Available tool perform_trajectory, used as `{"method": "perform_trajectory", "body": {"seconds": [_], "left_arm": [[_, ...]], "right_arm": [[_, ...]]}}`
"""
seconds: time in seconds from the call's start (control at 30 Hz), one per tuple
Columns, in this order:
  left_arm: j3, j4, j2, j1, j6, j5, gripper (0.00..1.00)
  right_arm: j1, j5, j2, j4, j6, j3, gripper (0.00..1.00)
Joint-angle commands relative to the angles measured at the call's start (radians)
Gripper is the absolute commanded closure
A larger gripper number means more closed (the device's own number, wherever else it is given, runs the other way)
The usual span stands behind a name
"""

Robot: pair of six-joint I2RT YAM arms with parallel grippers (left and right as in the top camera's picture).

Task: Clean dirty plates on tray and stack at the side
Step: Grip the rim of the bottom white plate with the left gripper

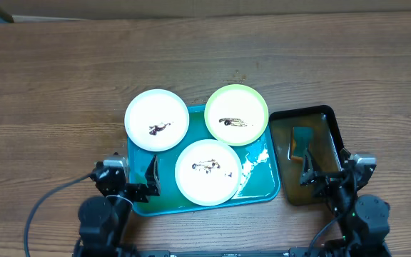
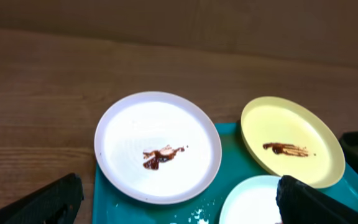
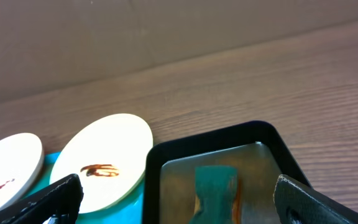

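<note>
Clearly, our left gripper (image 1: 150, 178) and right gripper (image 1: 309, 173) move open and empty, low in frame, since the plates (image 1: 207, 170) on the tray (image 1: 262, 187) are dirty.

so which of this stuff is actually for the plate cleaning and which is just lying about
Job: back-left white round plate; front white round plate; pale green round plate, all smeared brown; teal rectangular plastic tray; probably the teal sponge.
Just there: small black rectangular tray of brownish liquid under the sponge; brown wooden table.

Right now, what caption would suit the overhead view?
Three smeared plates on the sudsy teal tray, black tray alongside, left gripper and right gripper open.
</note>
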Motion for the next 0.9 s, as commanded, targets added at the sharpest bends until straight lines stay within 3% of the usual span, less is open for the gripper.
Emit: {"method": "perform_trajectory", "body": {"seconds": [0.0, 0.1, 0.3, 0.43, 0.6, 0.87], "left_arm": [[0.147, -0.060, 0.126, -0.006, 0.020, 0.003, 0.00], [0.280, -0.159, 0.261, -0.006, 0.043, 0.008, 0.00], [0.583, -0.450, 0.542, -0.006, 0.227, 0.056, 0.00], [0.756, -0.594, 0.709, -0.006, 0.240, 0.056, 0.00], [0.814, -0.601, 0.817, -0.006, 0.179, 0.093, 0.00], [0.809, -0.603, 0.982, -0.010, 0.165, 0.240, 0.00]], "right_arm": [[-0.004, 0.010, 0.095, -0.053, 0.056, 0.130, 0.00], [-0.004, 0.010, 0.202, -0.119, 0.056, 0.235, 0.00], [-0.004, -0.037, 0.452, -0.288, 0.056, 0.454, 0.00], [-0.004, -0.043, 0.628, -0.423, 0.055, 0.602, 0.00], [-0.004, -0.043, 0.794, -0.488, 0.056, 0.728, 0.00], [-0.004, -0.058, 0.891, -0.475, 0.052, 0.742, 0.00]]}}
